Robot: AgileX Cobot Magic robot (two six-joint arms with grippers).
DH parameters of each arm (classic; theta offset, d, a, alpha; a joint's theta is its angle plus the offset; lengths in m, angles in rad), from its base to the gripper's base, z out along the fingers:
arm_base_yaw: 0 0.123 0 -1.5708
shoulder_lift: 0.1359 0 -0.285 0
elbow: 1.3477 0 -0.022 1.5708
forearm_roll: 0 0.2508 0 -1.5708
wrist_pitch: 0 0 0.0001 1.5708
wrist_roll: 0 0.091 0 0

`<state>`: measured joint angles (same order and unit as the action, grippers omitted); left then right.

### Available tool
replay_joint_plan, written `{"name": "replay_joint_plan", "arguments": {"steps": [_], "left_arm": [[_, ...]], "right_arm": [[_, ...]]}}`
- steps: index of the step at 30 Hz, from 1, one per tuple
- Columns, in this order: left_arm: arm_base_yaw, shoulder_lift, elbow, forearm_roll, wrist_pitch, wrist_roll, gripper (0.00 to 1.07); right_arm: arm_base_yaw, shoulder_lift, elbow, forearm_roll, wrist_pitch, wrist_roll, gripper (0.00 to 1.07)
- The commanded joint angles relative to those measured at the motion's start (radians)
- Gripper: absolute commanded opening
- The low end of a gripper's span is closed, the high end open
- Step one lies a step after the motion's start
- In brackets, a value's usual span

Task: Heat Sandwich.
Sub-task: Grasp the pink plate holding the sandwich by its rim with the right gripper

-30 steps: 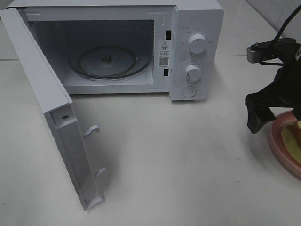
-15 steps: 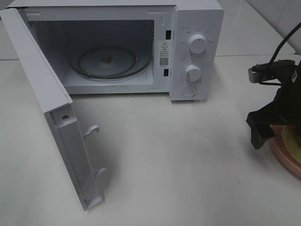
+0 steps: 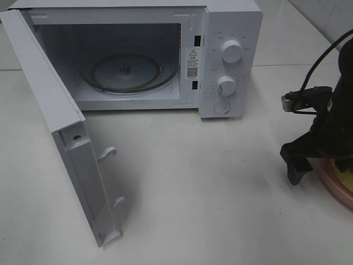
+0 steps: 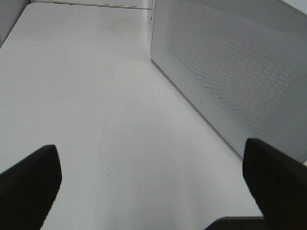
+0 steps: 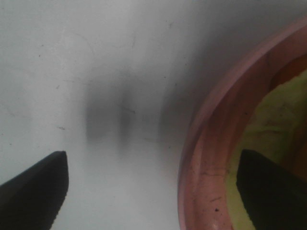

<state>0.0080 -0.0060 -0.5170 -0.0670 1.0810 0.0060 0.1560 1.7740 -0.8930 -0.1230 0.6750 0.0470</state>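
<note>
The sandwich (image 5: 271,127) shows as pale yellow-green filling inside the round pink plate (image 5: 204,158). In the high view only a yellow sliver of the sandwich (image 3: 348,180) peeks out at the right edge, mostly hidden by my arm. My right gripper (image 5: 153,191) is open low over the plate's rim, with one finger (image 5: 33,189) above the bare table and the other over the sandwich. In the high view the right gripper (image 3: 320,163) hangs black over the plate (image 3: 330,185). My left gripper (image 4: 153,191) is open above bare table, holding nothing.
The white microwave (image 3: 231,55) stands at the back with its door (image 3: 60,127) swung wide open to the left and a glass turntable (image 3: 127,72) inside. A grey perforated panel (image 4: 240,72) of the microwave stands close beside my left gripper.
My right gripper has dropped lower and shifted slightly left over the plate's rim, covering more of the sandwich. The microwave and door have not moved.
</note>
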Motion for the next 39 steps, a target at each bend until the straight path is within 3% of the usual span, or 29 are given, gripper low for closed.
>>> {"name": "replay_joint_plan", "arguments": {"steps": [1, 19, 22, 23, 26, 28, 29, 31, 32, 33, 35, 39], "left_arm": [[-0.007, -0.017, 0.002, 0.000, -0.013, 0.000, 0.97], [-0.007, -0.017, 0.002, 0.000, -0.013, 0.000, 0.97], [-0.007, -0.017, 0.002, 0.000, -0.013, 0.000, 0.97], [-0.007, -0.017, 0.002, 0.000, -0.013, 0.000, 0.97], [-0.007, -0.017, 0.002, 0.000, -0.013, 0.000, 0.97], [-0.007, -0.017, 0.002, 0.000, -0.013, 0.000, 0.97], [-0.007, -0.017, 0.002, 0.000, -0.013, 0.000, 0.97], [-0.007, -0.017, 0.002, 0.000, -0.013, 0.000, 0.97], [-0.007, -0.017, 0.002, 0.000, -0.013, 0.000, 0.97], [-0.007, -0.017, 0.002, 0.000, -0.013, 0.000, 0.97], [-0.007, -0.017, 0.002, 0.000, -0.013, 0.000, 0.97], [-0.007, -0.017, 0.002, 0.000, -0.013, 0.000, 0.97]], "right_arm": [[-0.004, 0.031, 0.007, -0.016, -0.007, 0.014, 0.91], [-0.004, 0.102, 0.007, -0.052, -0.053, 0.027, 0.85], [-0.004, 0.102, 0.007, -0.053, -0.043, 0.034, 0.72], [-0.004, 0.102, 0.007, -0.053, -0.037, 0.045, 0.63], [-0.004, 0.102, 0.007, -0.053, -0.024, 0.053, 0.54], [-0.004, 0.102, 0.007, -0.053, -0.018, 0.055, 0.37], [-0.004, 0.102, 0.007, -0.053, -0.018, 0.055, 0.37], [-0.004, 0.102, 0.007, -0.053, -0.019, 0.065, 0.24], [-0.004, 0.102, 0.007, -0.053, -0.021, 0.074, 0.12], [-0.004, 0.102, 0.007, -0.053, -0.021, 0.074, 0.12], [-0.004, 0.102, 0.007, -0.053, -0.011, 0.065, 0.00], [-0.004, 0.098, 0.006, -0.053, -0.009, 0.055, 0.00]]}}
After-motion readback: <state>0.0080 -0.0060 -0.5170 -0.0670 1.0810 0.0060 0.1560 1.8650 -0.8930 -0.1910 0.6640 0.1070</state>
